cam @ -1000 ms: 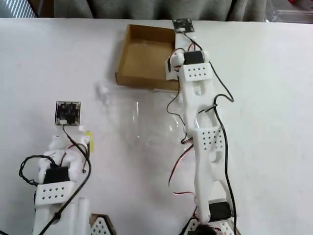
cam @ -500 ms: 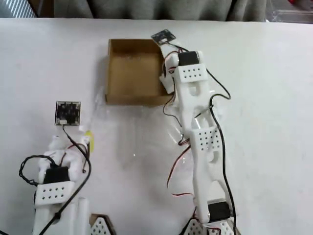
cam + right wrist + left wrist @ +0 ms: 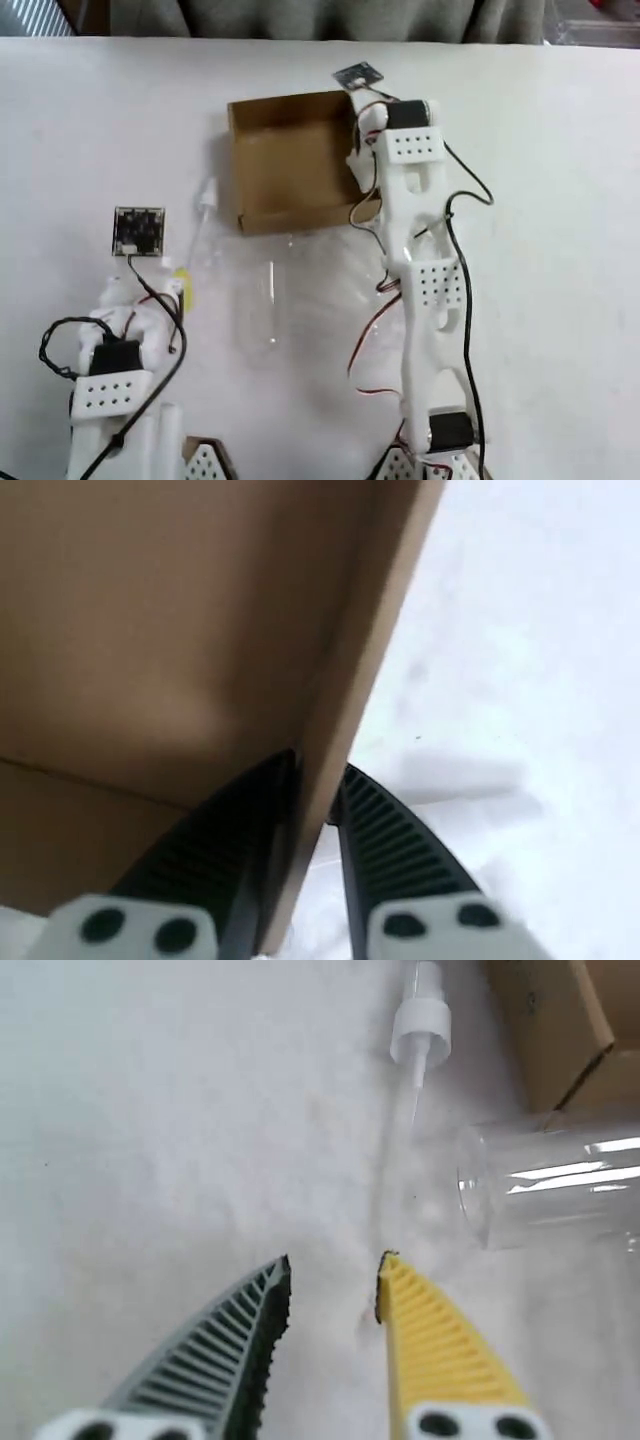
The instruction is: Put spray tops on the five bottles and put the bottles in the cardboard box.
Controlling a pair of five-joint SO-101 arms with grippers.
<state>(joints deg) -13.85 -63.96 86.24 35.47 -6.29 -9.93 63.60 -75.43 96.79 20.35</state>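
Note:
The brown cardboard box [image 3: 290,160] sits open at the table's far middle and holds nothing. My right gripper [image 3: 315,770] is shut on the box's right wall [image 3: 330,710], one black finger inside and one outside. A white spray top [image 3: 205,195] with its thin tube lies just left of the box. A clear bottle [image 3: 270,295] without a top lies on its side nearer the front. My left gripper [image 3: 333,1265] hovers open over bare table, short of the spray top [image 3: 420,1025] and the clear bottle's mouth [image 3: 480,1190].
The right arm [image 3: 425,290] stretches from the front edge up to the box. The left arm [image 3: 120,350] stays folded at the front left. A white cloth covers the table [image 3: 90,130], with free room at left and far right.
The right gripper has dragged the box, first left and toward the front, then slightly right, turning it. The spray top beside the box has come into plain sight. The left arm has kept still.

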